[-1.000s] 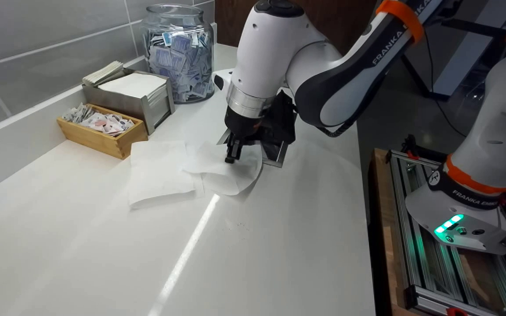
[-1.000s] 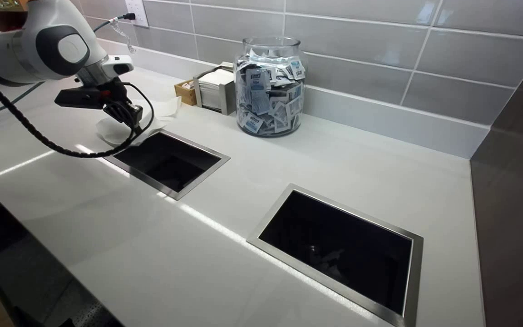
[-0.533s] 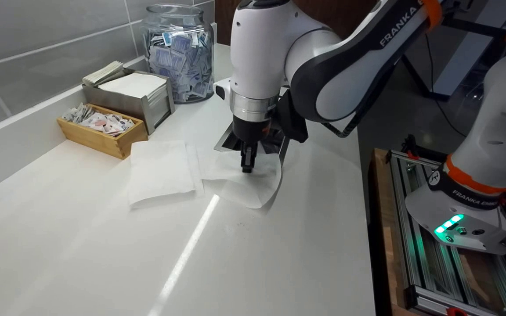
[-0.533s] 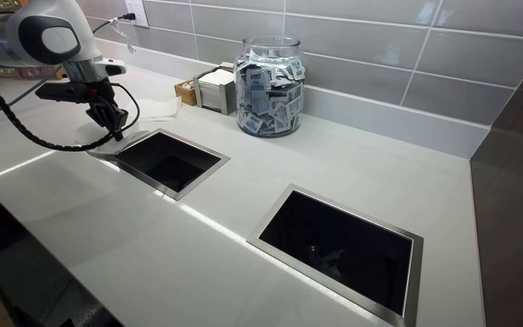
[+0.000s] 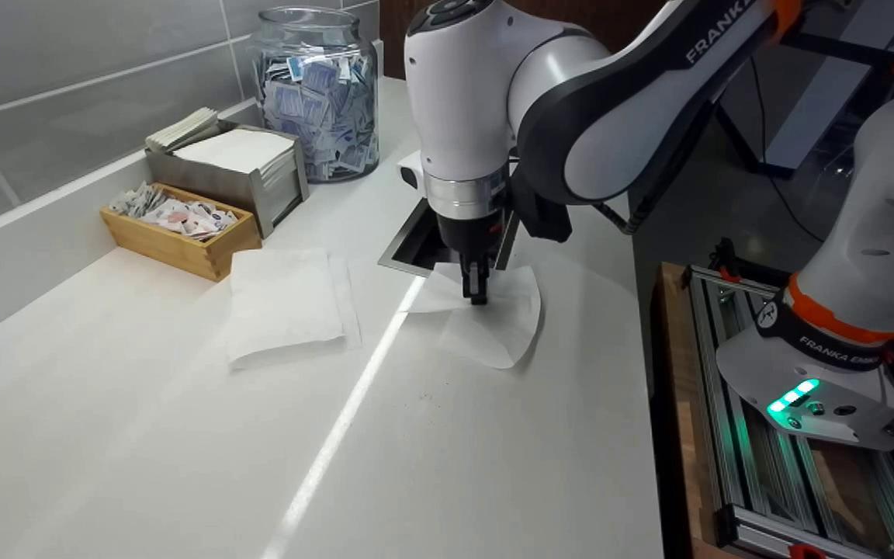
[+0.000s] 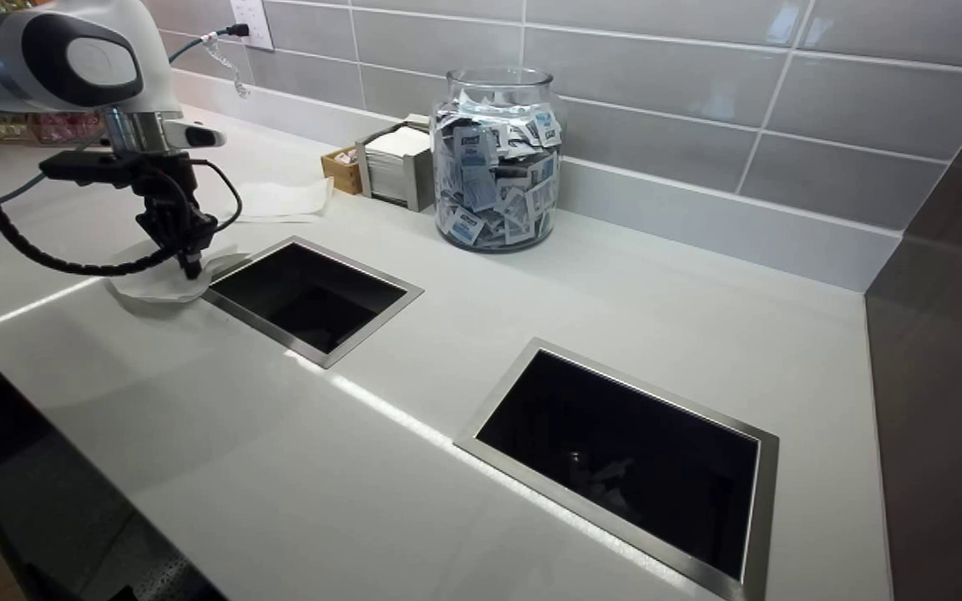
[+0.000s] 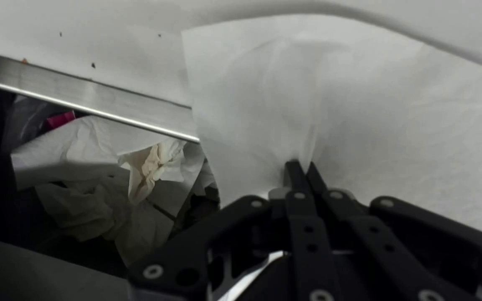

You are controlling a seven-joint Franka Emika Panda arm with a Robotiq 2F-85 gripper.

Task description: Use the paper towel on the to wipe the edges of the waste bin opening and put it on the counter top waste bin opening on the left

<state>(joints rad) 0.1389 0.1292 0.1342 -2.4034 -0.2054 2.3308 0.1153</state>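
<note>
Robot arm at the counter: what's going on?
A robot arm has its fingers closed on a paper towel, apparently for wiping around a waste bin opening. The towel sits mostly over the counter beside that opening and, in the wrist view, hides part of the metal rim. It's not binned yet. A few specks lie near the rim.

A streak of glare catches my eye on the glossy white worktop (image 5: pixel 144 435).
A soft shadow edges the thin white paper towel (image 7: pixel 370 96); the steel-rimmed rectangular waste bin opening (image 7: pixel 86 93) glints, dim inside.
</note>
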